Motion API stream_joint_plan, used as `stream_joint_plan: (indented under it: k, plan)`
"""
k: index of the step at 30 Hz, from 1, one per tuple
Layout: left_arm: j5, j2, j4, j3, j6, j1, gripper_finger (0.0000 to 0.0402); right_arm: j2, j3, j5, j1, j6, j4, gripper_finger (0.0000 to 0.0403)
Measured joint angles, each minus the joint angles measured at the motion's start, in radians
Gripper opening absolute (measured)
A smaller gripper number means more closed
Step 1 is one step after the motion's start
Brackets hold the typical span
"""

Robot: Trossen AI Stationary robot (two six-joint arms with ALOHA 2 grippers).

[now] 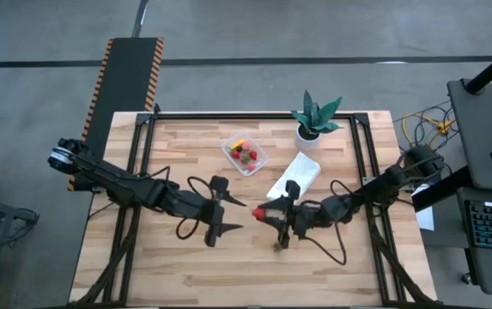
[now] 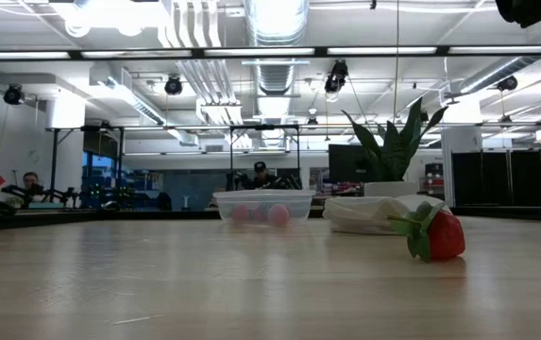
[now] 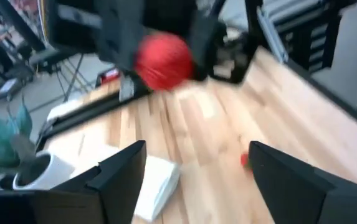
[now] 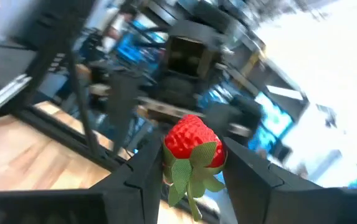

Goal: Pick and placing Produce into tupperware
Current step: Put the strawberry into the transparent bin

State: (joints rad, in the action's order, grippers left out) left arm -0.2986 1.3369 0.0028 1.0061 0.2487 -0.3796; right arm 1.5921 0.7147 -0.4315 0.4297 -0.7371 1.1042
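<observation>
High view, left gripper (image 1: 227,207): hanging over the middle of the bench, fingers spread wide and gripping nothing.
High view, right gripper (image 1: 271,215): facing it from the right, pinching a red strawberry (image 1: 259,211) between narrow fingers.
High view, tupperware (image 1: 245,153): sitting toward the far edge of the bench, holding red pieces and one yellow piece; a white cloth (image 1: 294,176) is lying just beside it, a potted plant (image 1: 313,119) standing at the far edge.
Low view: a second strawberry (image 2: 436,235) is lying on the bench near the right side, green top pointing left; the tub (image 2: 264,207) is showing pink shapes through its wall.
Left wrist view: wide fingers (image 3: 116,182) are framing the red fruit (image 3: 163,61) held opposite.
Right wrist view: the strawberry (image 4: 193,147) is sitting clamped between the fingers (image 4: 142,172), leaves hanging down.
</observation>
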Motion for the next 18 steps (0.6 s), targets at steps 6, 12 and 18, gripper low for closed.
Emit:
stream_joint_plan:
  k: [6, 12, 18]
  plan:
    - [-0.04, 0.0, -0.071, 0.0, -0.007, 0.0, 0.0171, -0.053, 0.003, -0.201, -0.009, 0.177, -0.111, 0.0134]
    - [-0.144, -0.009, -0.081, -0.01, -0.006, 0.003, 0.0078, -0.159, 0.13, -0.231, -0.094, 0.61, -0.73, 0.0126]
    - [-0.148, -0.071, 0.004, -0.139, -0.003, 0.006, 0.0036, -0.148, 0.334, -0.069, -0.248, 0.953, -1.365, 0.0125]
